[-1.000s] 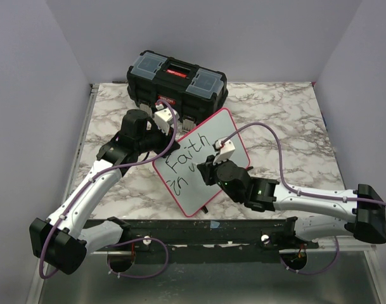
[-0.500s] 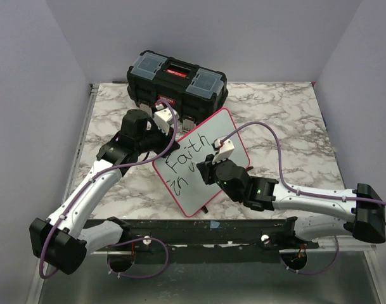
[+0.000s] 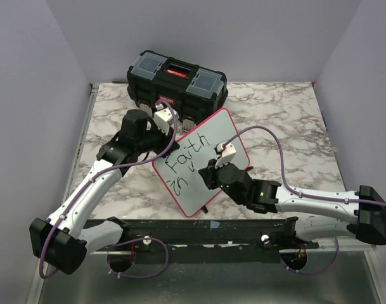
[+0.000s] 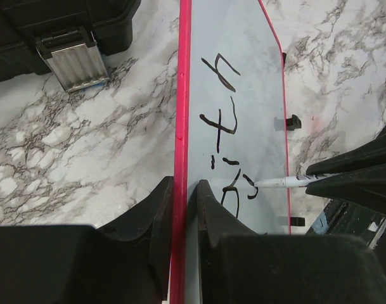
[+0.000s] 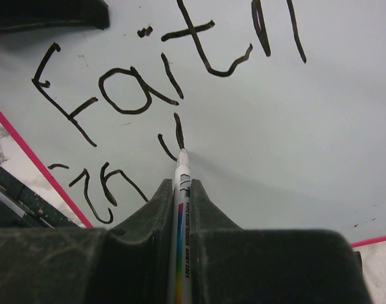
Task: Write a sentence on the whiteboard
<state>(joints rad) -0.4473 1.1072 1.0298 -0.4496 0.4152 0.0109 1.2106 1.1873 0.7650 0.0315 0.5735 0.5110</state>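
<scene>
The whiteboard (image 3: 208,142) with a red rim stands tilted on the marble table. My left gripper (image 3: 169,144) is shut on its left rim (image 4: 181,190), seen edge-on in the left wrist view. My right gripper (image 3: 208,172) is shut on a white marker (image 5: 181,209) whose tip touches the board (image 5: 294,126). The sentence (image 5: 154,82) reads "Faith" on the first line and "in" below, with two short strokes of another letter at the marker tip. The lettering also shows in the top view (image 3: 183,163) and the left wrist view (image 4: 221,126).
A black toolbox (image 3: 177,79) with a red latch stands behind the board; its metal clasp (image 4: 72,60) shows in the left wrist view. Grey walls enclose the table on three sides. A black rail (image 3: 199,231) runs along the near edge.
My right gripper has shifted slightly down the board with the marker, adding a stroke below "Faith". The left arm and the board have not moved.
</scene>
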